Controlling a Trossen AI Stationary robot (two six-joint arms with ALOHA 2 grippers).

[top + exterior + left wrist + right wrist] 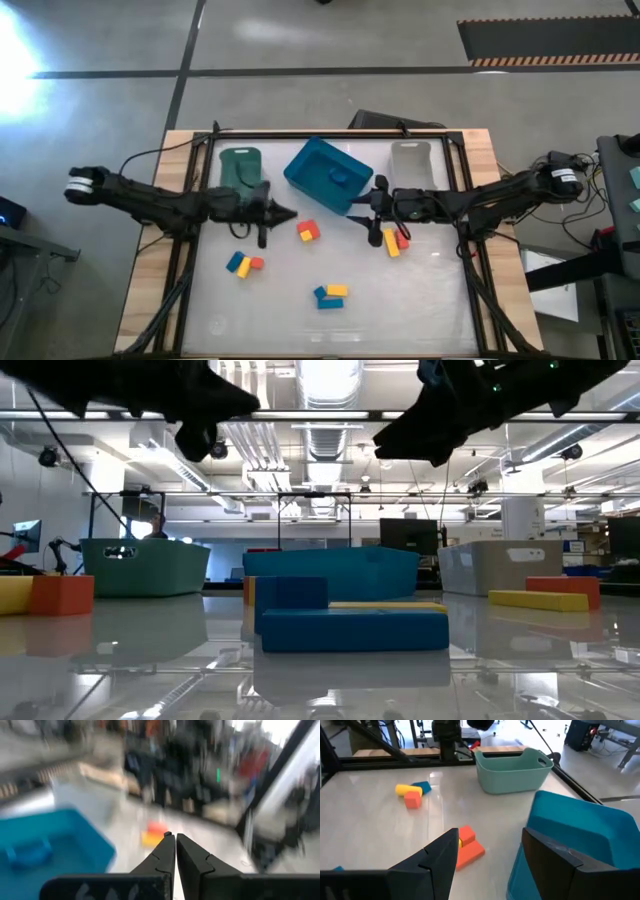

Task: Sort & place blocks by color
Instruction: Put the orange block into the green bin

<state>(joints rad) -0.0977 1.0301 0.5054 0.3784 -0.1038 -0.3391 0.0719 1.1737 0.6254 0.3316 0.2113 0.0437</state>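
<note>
Small red, yellow and blue blocks lie in clusters on the white table: two red blocks and a yellow one (307, 231) (467, 846) in the middle, a blue, yellow and red group (243, 264) (411, 793) near left, two blue blocks and a yellow one (330, 294) (350, 625) near the front, and a yellow and red pair (395, 241) at right. One blue block (343, 180) lies in the blue bin (328, 175). My left gripper (292, 213) (175, 839) hovers shut, left of the middle group. My right gripper (362, 212) (492, 847) hovers open beside the blue bin, holding nothing.
Three bins stand along the far side: green (240, 167) (512, 767), blue (580, 830) turned askew in the middle, and grey (410, 160). A dark frame (470, 200) borders the table. Both arms reach in level from the sides, above the blocks.
</note>
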